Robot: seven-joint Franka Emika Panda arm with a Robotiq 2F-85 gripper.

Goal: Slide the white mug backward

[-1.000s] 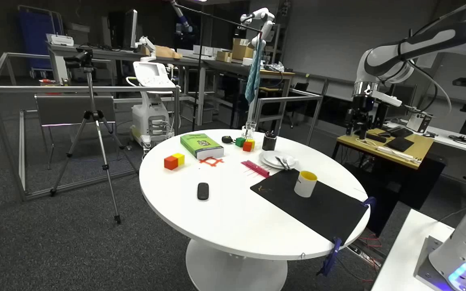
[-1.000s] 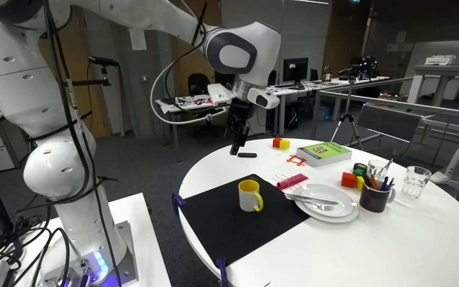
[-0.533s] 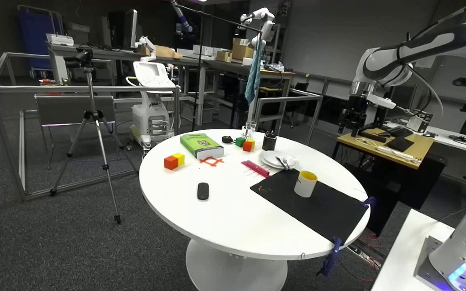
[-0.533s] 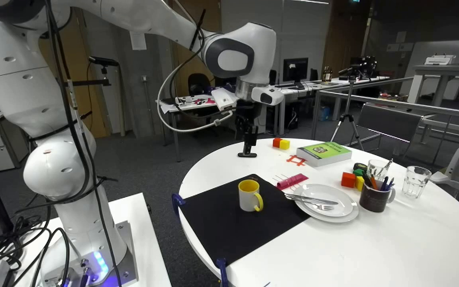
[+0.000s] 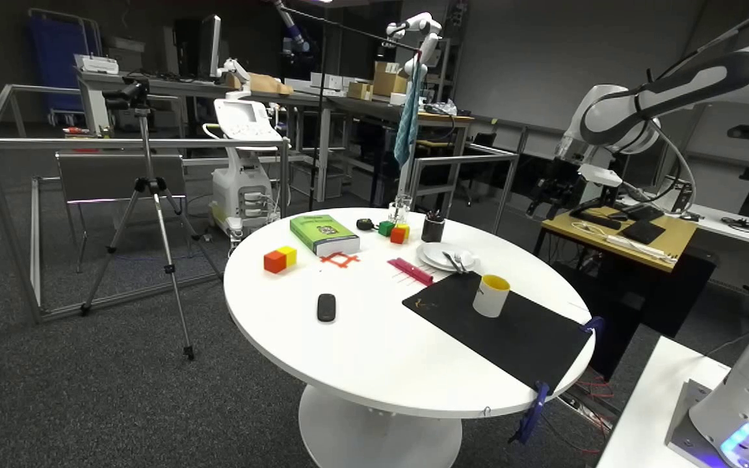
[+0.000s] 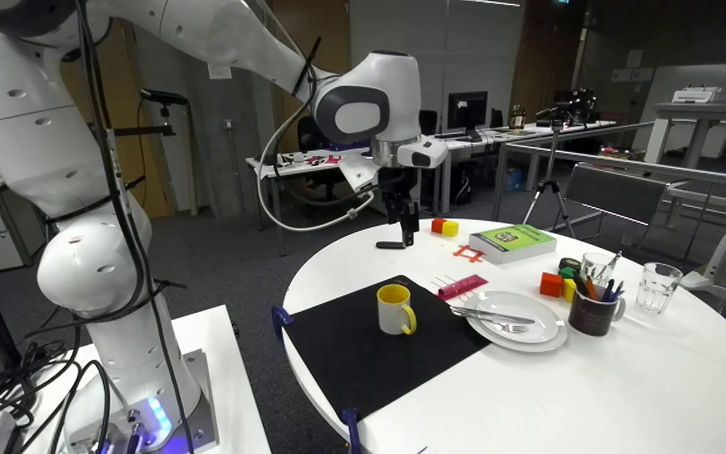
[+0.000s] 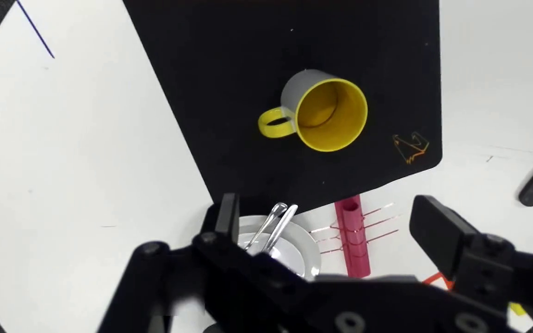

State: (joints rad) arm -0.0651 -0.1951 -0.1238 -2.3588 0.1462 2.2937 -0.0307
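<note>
The white mug stands upright on the black mat. It also shows in an exterior view, its yellow handle turned toward the plates. In the wrist view the mug shows its yellow inside, with the handle to the left. My gripper is open and empty, its fingers wide apart. In both exterior views the gripper hangs high above the mat and apart from the mug; it also shows here, tilted.
White plates with cutlery lie beside the mat, near a pink holder. A dark mug with pens, glasses, coloured blocks, a green book and a black object stand or lie on the round table.
My gripper has moved and tilted: leftward in one exterior view's picture, rightward in another. The mug and the other table objects have not moved.
</note>
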